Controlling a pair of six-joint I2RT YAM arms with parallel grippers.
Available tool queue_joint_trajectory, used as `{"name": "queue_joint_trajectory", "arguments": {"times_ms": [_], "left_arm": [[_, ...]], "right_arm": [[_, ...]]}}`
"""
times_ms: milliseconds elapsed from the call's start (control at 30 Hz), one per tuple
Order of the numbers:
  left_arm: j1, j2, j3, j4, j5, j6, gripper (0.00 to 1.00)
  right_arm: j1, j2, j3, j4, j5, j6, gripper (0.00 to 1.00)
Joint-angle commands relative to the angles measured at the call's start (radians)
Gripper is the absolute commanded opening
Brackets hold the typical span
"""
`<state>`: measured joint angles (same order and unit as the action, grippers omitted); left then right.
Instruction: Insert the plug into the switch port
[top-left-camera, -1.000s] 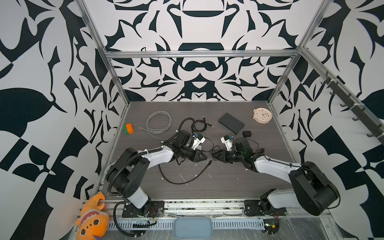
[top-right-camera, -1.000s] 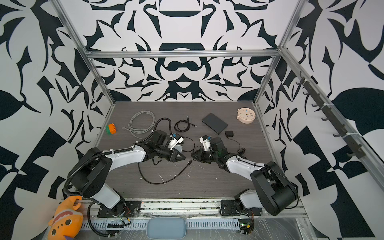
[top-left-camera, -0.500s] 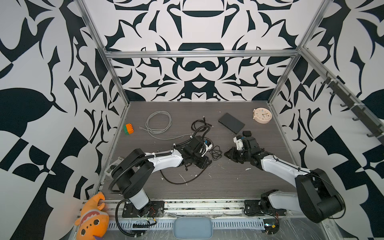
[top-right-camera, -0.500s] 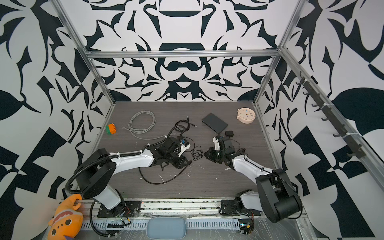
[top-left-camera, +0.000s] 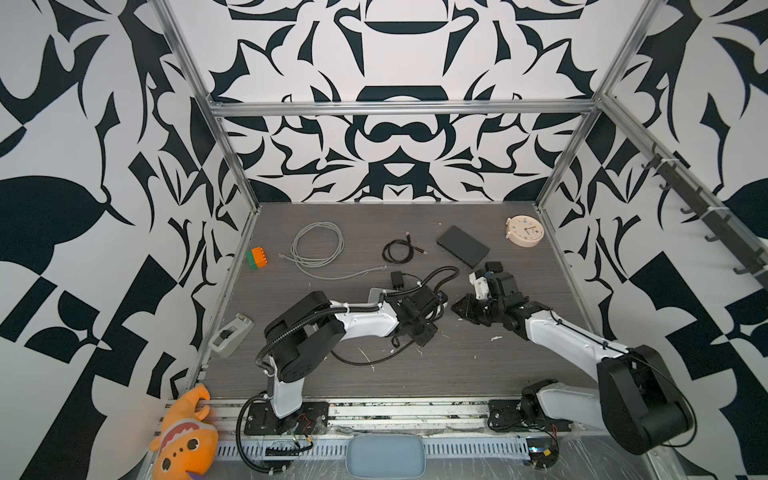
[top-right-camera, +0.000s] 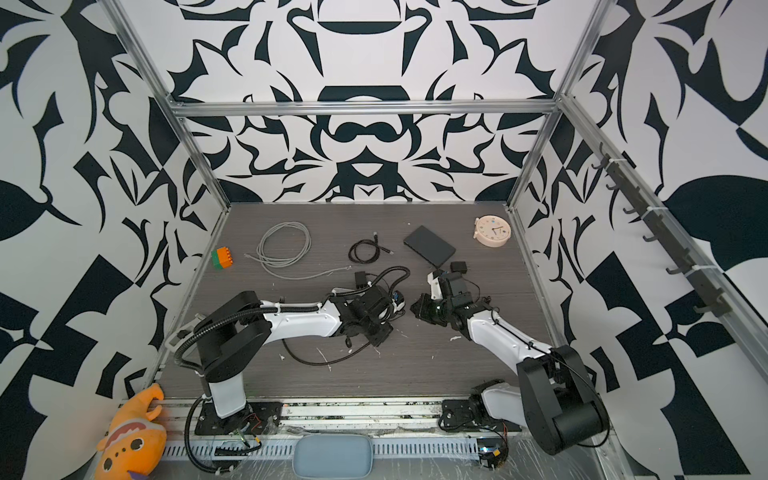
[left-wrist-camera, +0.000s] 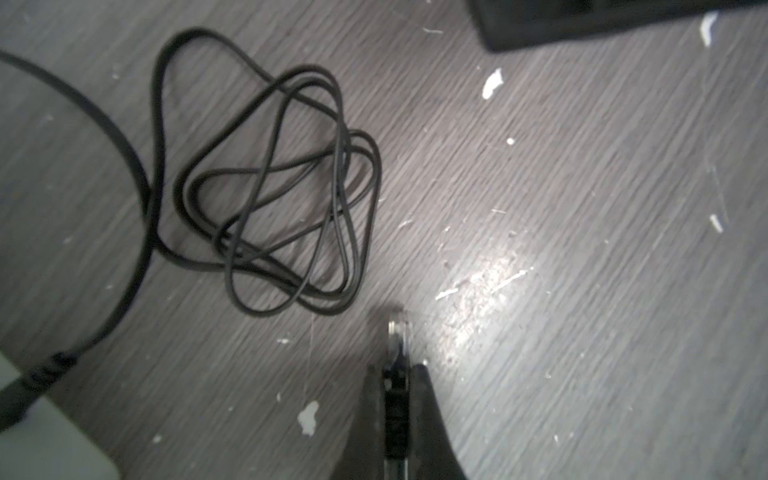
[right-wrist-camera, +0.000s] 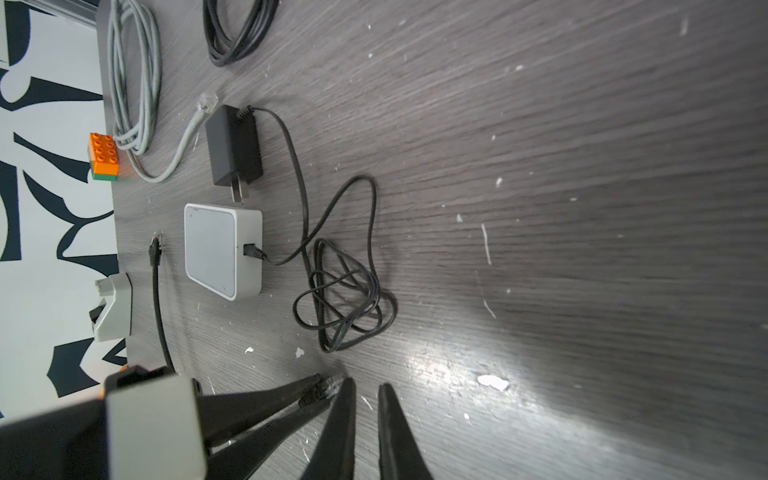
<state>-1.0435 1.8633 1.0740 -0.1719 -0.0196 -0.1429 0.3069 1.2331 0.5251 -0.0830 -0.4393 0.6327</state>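
Dark wood-grain table (top-left-camera: 457, 374) is being shared by two white arms, whose grippers are being held almost tip to tip near its middle. A clear-ended plug (left-wrist-camera: 397, 330) on a black cable is being pinched between the closed fingers of the left gripper (left-wrist-camera: 397, 368), low over the surface. The right gripper (right-wrist-camera: 366, 385) is being held slightly spread and empty just beside the plug. A loose coil of thin black cord (left-wrist-camera: 291, 199) is being shown lying between the plug and a small white box (right-wrist-camera: 224, 249) farther left, into whose side the cord's end is plugged. A black power adapter (right-wrist-camera: 232, 145) is lying just beyond the white box. A flat black box (top-left-camera: 462, 251) and a cream clock (top-left-camera: 524, 231) are being shown at the far right, and a coiled grey cable (top-left-camera: 318, 249) at the far left
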Motion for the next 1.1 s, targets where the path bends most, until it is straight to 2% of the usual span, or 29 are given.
{"name": "queue_joint_trajectory", "arguments": {"times_ms": [0,100,233,433,600,700,900,1067], "left_arm": [[0.014,-0.007,-0.063,-0.056,0.064,0.018,0.0],[0.076,-0.086,-0.092,0.011,0.243,0.025,0.0],[0.186,-0.157,-0.104,0.051,0.503,0.02,0.0],[0.266,-0.209,-0.118,0.053,0.709,0.028,0.0],[0.319,-0.25,-0.14,0.077,0.811,0.016,0.0],[0.341,-0.284,-0.155,0.098,0.86,0.009,0.0],[0.362,-0.3,-0.162,0.107,0.881,0.008,0.0],[0.362,-0.305,-0.169,0.124,0.889,0.002,0.0]], "right_arm": [[-0.004,-0.02,0.029,-0.041,-0.043,-0.095,0.2],[-0.003,-0.022,0.006,0.013,-0.161,-0.129,0.27],[0.028,-0.074,-0.09,0.293,-0.313,-0.036,0.35],[0.134,-0.083,-0.084,0.399,-0.339,-0.031,0.41],[0.138,-0.074,-0.085,0.421,-0.38,-0.062,0.41],[0.138,-0.091,-0.068,0.375,-0.357,-0.098,0.42],[0.139,-0.054,-0.035,0.394,-0.392,-0.077,0.42],[0.138,-0.044,-0.04,0.489,-0.41,-0.027,0.42]]}}
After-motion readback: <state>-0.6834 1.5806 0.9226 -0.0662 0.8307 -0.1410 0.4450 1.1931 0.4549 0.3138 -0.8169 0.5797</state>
